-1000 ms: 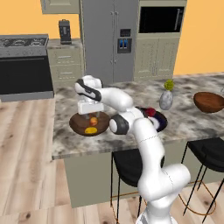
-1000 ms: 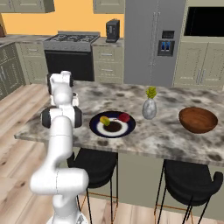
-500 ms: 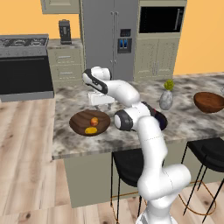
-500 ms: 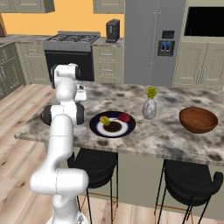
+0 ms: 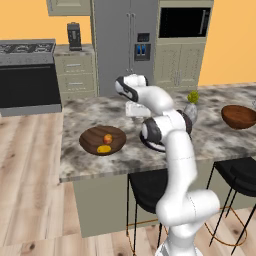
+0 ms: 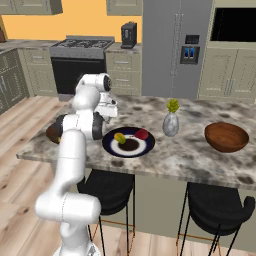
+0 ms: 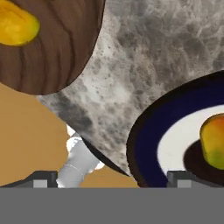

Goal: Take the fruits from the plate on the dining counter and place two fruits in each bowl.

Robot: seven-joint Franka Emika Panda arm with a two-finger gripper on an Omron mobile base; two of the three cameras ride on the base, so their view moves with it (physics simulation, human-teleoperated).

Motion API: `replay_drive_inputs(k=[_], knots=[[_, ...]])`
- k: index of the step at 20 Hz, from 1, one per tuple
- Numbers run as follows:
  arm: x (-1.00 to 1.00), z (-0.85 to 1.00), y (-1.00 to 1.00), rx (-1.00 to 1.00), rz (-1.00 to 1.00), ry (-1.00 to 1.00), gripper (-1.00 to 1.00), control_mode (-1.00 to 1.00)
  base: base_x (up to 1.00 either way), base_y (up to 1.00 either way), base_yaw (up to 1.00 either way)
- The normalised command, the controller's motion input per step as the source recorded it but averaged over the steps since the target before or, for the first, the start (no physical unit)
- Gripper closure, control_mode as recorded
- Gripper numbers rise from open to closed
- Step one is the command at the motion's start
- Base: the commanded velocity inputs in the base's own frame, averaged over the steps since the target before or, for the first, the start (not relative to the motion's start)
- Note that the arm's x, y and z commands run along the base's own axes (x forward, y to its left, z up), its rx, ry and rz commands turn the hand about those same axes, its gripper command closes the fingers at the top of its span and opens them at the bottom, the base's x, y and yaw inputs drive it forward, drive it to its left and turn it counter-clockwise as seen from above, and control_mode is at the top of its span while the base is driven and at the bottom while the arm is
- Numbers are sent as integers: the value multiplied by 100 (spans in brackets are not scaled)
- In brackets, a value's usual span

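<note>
- Dark brown wood: the near bowl [image 5: 103, 140] sits left of centre in the left base view, holding two fruits — an orange fruit [image 5: 108, 138] and a yellow fruit [image 5: 104, 148], just beside each other.
- Mottled marble: the dining counter [image 6: 190, 155] runs across the middle of the right base view.
- Dark blue plate [image 6: 112, 148], centre of the right base view, carries a yellow-green fruit [image 6: 119, 137] and a red fruit [image 6: 142, 134], slightly apart; in the hand view the plate fills the lower right and the yellow-green fruit lies at the right edge.
- Second bowl [image 6: 226, 136] stands at the right of the right base view, well apart from the plate, nothing showing inside.
- Grey vase [image 6: 170, 124] with a yellow-green sprig stands between plate and second bowl.
- Gripper [image 5: 134, 109] hangs above the counter between near bowl and plate — its jaws stand wide apart, nothing between them.
- Two black stools [image 6: 215, 207] stand under the counter edge, lower part of the right base view.
</note>
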Motion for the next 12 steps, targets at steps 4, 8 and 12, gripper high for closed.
replay_drive_inputs(k=[4, 8, 12], knots=[[-100, -27, -97, 19, 23, -64, -100, -100, 0, 0, 0], [-77, -37, -77, 21, 24, -74, -100, -100, 0, 0, 0], [9, -27, -36, 26, 14, -24, -100, -100, 0, 0, 0]])
